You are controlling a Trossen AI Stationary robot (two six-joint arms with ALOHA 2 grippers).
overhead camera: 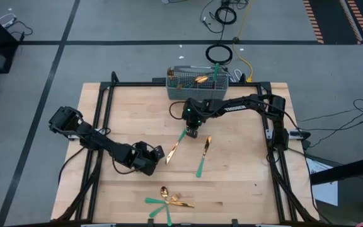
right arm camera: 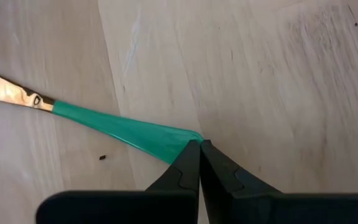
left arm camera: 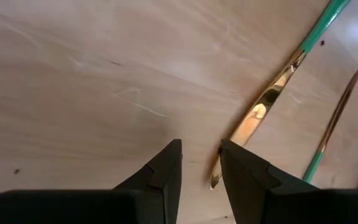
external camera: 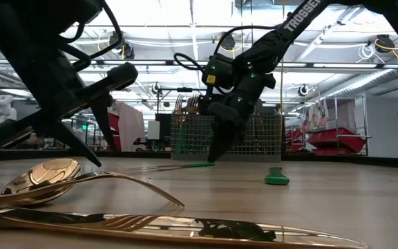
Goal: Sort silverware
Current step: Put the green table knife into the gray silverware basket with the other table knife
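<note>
Right gripper [right arm camera: 199, 144], fingers closed, touches a knife's [right arm camera: 104, 127] teal handle tip; left gripper [left arm camera: 201, 163] hovers part-open, empty, just above the worktop [overhead camera: 244, 183].

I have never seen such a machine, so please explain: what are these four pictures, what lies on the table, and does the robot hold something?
Two dark robot arms work at a wooden table. One picture looks down from above, one looks level across the tabletop, and two come from cameras on the wrists. On the table lie gold cutlery with green handles, and a wire caddy at the far edge. The right gripper is shut at the handle end of a knife, seemingly pinching it. The left gripper waits open, near that knife's blade tip, holding nothing.
</note>
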